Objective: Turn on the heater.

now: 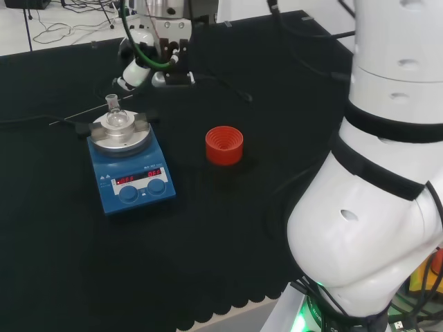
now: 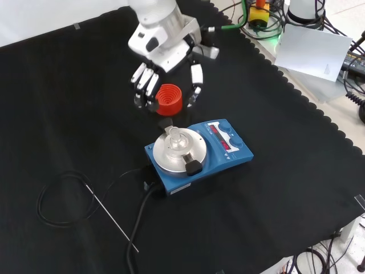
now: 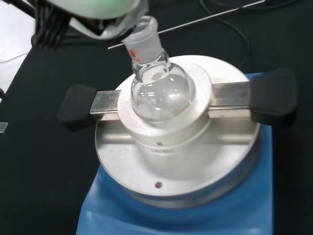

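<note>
here a clear round flask (image 3: 159, 88) sits in the heater (image 2: 199, 151) block.

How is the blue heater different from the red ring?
The heater is a blue box with a silver plate on top; the red ribbed ring is round and open at the top. The heater carries a clear round flask; the ring carries nothing. The heater is bigger. Both sit on the black cloth.

The blue heater (image 2: 199, 154) is sitting flat on the black bench (image 2: 296, 188), its red displays glowing beside two blue knobs (image 1: 143, 189). A round silver plate (image 3: 176, 171) is topping it, carrying a metal block that is cradling a clear round-bottomed flask (image 3: 159, 90).
</note>
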Available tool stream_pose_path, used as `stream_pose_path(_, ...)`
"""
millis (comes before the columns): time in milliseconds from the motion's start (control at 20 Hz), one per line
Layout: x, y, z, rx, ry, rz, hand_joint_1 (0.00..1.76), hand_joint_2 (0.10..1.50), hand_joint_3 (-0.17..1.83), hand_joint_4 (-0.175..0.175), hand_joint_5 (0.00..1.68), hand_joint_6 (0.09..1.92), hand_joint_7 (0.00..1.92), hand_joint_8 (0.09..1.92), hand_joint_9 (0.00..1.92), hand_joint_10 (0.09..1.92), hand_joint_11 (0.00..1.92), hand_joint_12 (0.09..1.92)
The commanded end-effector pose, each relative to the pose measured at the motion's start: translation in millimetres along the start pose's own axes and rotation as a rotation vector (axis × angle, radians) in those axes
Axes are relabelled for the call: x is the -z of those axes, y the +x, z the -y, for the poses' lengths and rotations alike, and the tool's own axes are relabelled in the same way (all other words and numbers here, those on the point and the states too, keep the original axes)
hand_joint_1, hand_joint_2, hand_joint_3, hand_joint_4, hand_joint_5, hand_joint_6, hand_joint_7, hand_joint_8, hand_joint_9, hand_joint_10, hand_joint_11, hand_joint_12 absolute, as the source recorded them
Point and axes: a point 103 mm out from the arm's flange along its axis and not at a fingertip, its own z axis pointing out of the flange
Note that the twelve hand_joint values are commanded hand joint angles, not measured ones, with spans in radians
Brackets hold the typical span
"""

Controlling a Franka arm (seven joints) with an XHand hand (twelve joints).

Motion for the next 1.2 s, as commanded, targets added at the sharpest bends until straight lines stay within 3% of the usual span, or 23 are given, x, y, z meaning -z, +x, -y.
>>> stream_pose_path(50, 8.1, -6.4, 39.5, -0.023, -0.032, -0.004, 0.86, 0.6, 0.58, -0.053, 0.47, 0.68, 0.15, 0.71, 0.45, 0.71, 0.17, 1.42)
stream_pose_path(100, 6.1, -0.3, 38.3, -0.019, -0.007, 0.005, 0.86, 0.6, 0.58, -0.053, 0.47, 0.68, 0.15, 0.71, 0.45, 0.71, 0.17, 1.42)
stream_pose_path(250, 3.0, 2.8, 44.8, -0.023, -0.02, 0.013, 0.85, 0.6, 0.58, -0.053, 0.47, 0.67, 0.16, 0.71, 0.45, 0.71, 0.17, 1.42)
stream_pose_path(400, -9.7, 0.7, 77.6, -0.032, -0.052, 0.024, 0.85, 0.61, 0.58, -0.052, 0.47, 0.66, 0.26, 0.74, 0.48, 0.72, 0.18, 1.41)
stream_pose_path(550, -28.4, 1.4, 101.2, -0.068, 0.004, 0.045, 0.87, 0.62, 0.58, -0.054, 0.49, 0.65, 0.41, 0.76, 0.56, 0.7, 0.22, 1.4)
stream_pose_path(700, -45.7, 2.7, 112.9, -0.087, 0.054, 0.059, 0.92, 0.64, 0.62, -0.061, 0.54, 0.68, 0.66, 0.79, 0.75, 0.68, 0.35, 1.35)
stream_pose_path(850, -59.1, 1.8, 122.5, -0.095, 0.079, 0.08, 0.94, 0.64, 0.64, -0.064, 0.55, 0.69, 0.77, 0.8, 0.88, 0.66, 0.46, 1.32)
stream_pose_path(1200, -88.0, -3.4, 144.8, -0.11, 0.119, 0.084, 0.99, 0.67, 0.68, -0.093, 0.6, 0.7, 1.1, 0.96, 1.29, 0.76, 0.94, 1.08)
